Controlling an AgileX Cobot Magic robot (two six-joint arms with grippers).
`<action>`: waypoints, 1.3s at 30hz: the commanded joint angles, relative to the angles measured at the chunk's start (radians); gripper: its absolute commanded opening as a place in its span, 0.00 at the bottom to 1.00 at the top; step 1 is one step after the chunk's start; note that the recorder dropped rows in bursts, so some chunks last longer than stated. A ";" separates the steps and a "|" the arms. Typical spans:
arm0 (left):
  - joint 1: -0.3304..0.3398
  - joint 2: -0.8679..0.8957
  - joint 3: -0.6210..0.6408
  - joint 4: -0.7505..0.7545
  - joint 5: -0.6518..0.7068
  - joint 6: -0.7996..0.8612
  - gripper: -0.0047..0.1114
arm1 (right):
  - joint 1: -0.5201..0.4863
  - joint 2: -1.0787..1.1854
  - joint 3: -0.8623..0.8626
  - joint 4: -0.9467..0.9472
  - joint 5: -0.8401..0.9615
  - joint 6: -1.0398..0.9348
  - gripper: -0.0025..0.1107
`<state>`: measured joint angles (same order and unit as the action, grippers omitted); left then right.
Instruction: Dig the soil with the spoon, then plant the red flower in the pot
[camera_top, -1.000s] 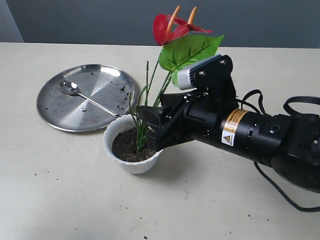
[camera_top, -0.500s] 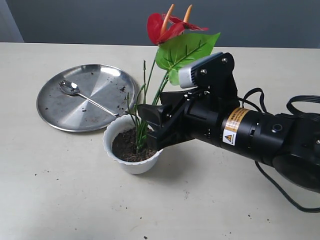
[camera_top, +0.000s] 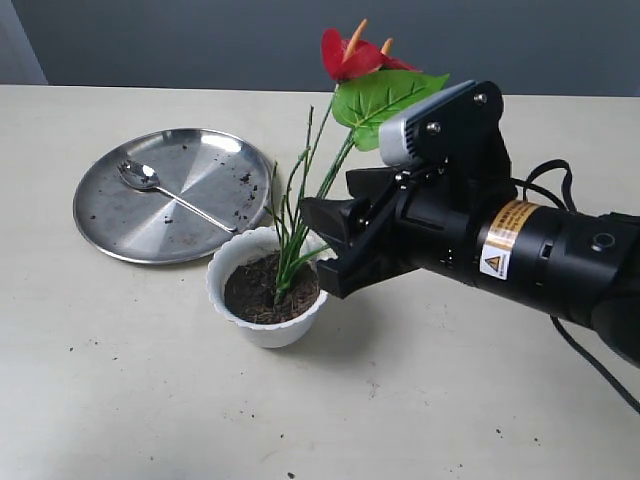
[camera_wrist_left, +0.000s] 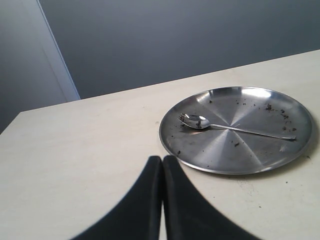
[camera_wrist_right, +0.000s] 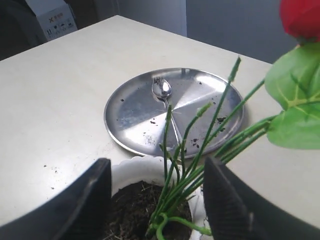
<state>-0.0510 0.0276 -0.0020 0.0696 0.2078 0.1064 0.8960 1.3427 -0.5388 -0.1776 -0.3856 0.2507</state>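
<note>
Red flower (camera_top: 358, 55) stands in the pot (camera_top: 262, 330), its thin green stems bunched and sunk into the dark soil (camera_top: 252, 290), with the blooms and big leaf leaning out toward the arm's side. It looks planted, since nothing pinches it and the soil alone seems to carry it. The right gripper (camera_top: 318, 248) sits low at the pot's rim with its jaws half open. In the right wrist view the stems rise through the gap between the two black fingers (camera_wrist_right: 85, 200), free of both pads as far as I can tell. From the side I cannot say whether the tallest stem brushes the upper finger. The half-open jaws read as a letting-go stance. The lean makes me think the flower could tip if the arm snags the leaf on the way out, so a straight pull back seems wise. The spoon (camera_top: 150, 180) lies bowl-up on the steel plate (camera_top: 110, 232) just behind the pot, parked out of the way with dirt crumbs around it, so the digging looks finished. The left gripper (camera_wrist_left: 161, 165) is pressed closed on nothing, idle above the table (camera_top: 120, 400) on the near side of the plate.
</note>
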 joint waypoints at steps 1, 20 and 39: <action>-0.002 -0.004 0.002 0.001 -0.006 -0.005 0.04 | 0.002 -0.014 -0.005 0.004 0.008 -0.014 0.49; -0.002 -0.004 0.002 0.001 -0.008 -0.005 0.04 | -0.174 -0.321 -0.005 0.959 0.279 -0.912 0.02; -0.002 -0.004 0.002 0.001 -0.008 -0.005 0.04 | -0.348 -0.321 -0.005 0.972 0.068 -0.910 0.02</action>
<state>-0.0510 0.0276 -0.0020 0.0696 0.2078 0.1064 0.5526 1.0269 -0.5388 0.7952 -0.2113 -0.6562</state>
